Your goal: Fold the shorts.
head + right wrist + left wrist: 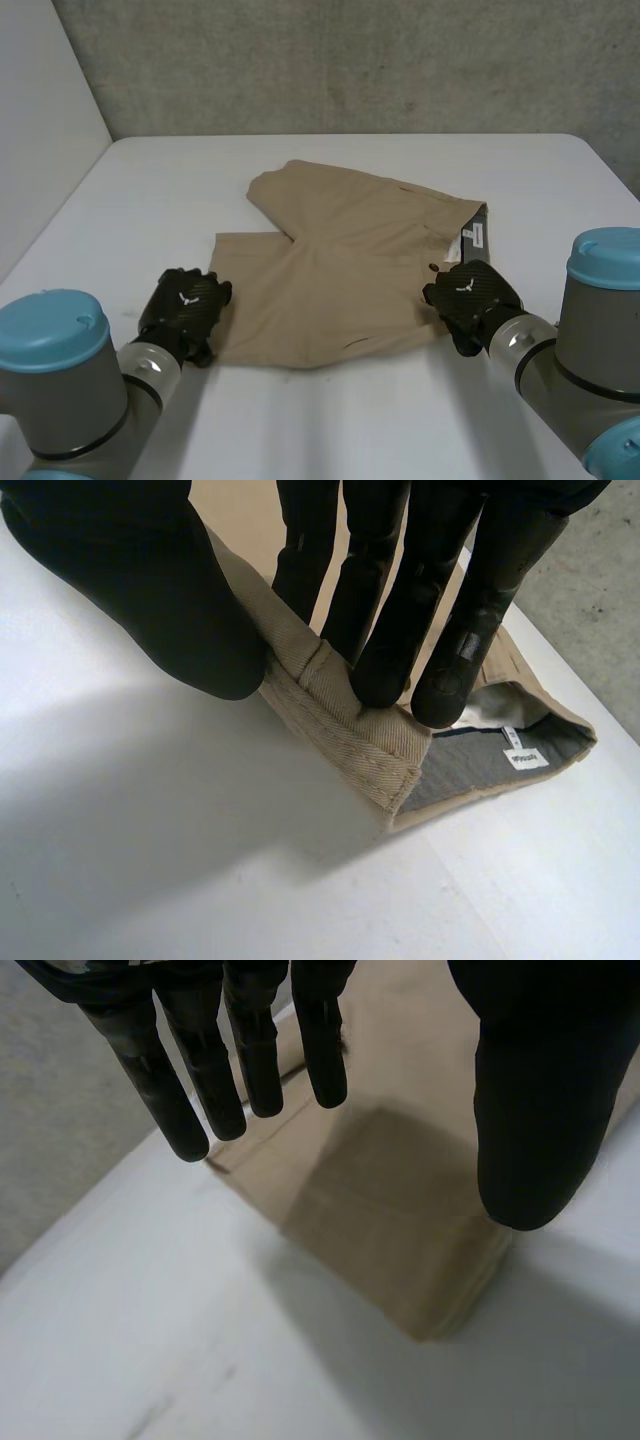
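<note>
Tan shorts [340, 270] lie flat on the white table [150, 200], with the waistband toward my right hand and the leg hems toward my left. My left hand [185, 310] hovers at the near leg hem corner. In the left wrist view its fingers [200, 1080] are straight and apart from the thumb, above that corner of the shorts [400, 1220], holding nothing. My right hand [470, 300] is at the waistband's near end. In the right wrist view its thumb [150, 590] and fingers pinch the folded waistband edge of the shorts [350, 735].
A grey wall [350, 60] rises behind the table's far edge. A white label [522, 758] shows inside the open waistband, just past my right fingertips. Bare table lies on all sides of the shorts.
</note>
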{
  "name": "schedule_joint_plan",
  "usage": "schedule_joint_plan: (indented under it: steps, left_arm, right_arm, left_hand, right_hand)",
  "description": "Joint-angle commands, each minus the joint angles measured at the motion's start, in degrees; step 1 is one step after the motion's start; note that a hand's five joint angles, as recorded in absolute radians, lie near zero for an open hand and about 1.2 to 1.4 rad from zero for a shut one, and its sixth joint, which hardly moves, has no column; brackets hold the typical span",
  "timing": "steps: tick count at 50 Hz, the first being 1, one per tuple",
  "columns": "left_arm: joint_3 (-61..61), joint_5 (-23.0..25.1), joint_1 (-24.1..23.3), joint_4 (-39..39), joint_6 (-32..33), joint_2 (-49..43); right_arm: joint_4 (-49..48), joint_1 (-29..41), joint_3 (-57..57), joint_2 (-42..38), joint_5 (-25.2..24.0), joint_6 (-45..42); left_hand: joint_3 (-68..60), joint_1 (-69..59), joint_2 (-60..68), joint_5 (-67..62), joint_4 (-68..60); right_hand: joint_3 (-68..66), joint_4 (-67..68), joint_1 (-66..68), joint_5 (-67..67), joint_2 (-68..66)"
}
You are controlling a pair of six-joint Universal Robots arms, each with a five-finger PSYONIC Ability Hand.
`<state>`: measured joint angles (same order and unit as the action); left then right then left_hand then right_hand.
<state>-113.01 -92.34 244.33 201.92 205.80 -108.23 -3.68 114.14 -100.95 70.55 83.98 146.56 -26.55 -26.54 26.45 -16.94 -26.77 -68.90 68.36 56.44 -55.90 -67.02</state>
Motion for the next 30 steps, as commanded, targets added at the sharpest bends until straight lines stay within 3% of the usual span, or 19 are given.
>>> schedule_joint_plan:
  steps: [1, 17, 30]
  left_arm:
    - [0.0, 6.0, 3.9, -2.3, -0.8, -0.1]
    - [0.7, 6.7, 5.6, -2.2, -0.8, -2.3]
    - [-0.8, 7.4, 5.5, -7.1, -2.6, 1.5]
  right_arm:
    - [0.0, -0.1, 0.0, -0.8, -0.3, 0.0]
    - [-0.1, -0.6, 0.2, -0.9, -0.3, 0.0]
    - [-0.1, -1.2, 0.1, -0.9, -0.3, 0.0]
  left_hand:
    - [-5.9, -5.9, 6.0, -5.5, -5.6]
    - [-20.2, -20.2, 20.2, -19.8, -19.9]
    - [-20.7, -20.7, 20.8, -20.3, -20.5]
  right_hand:
    - [-11.1, 11.6, 23.6, -14.1, -13.0]
    - [-11.1, 11.6, 23.6, -14.1, -13.0]
    - [-11.1, 11.6, 23.6, -14.1, -13.0]
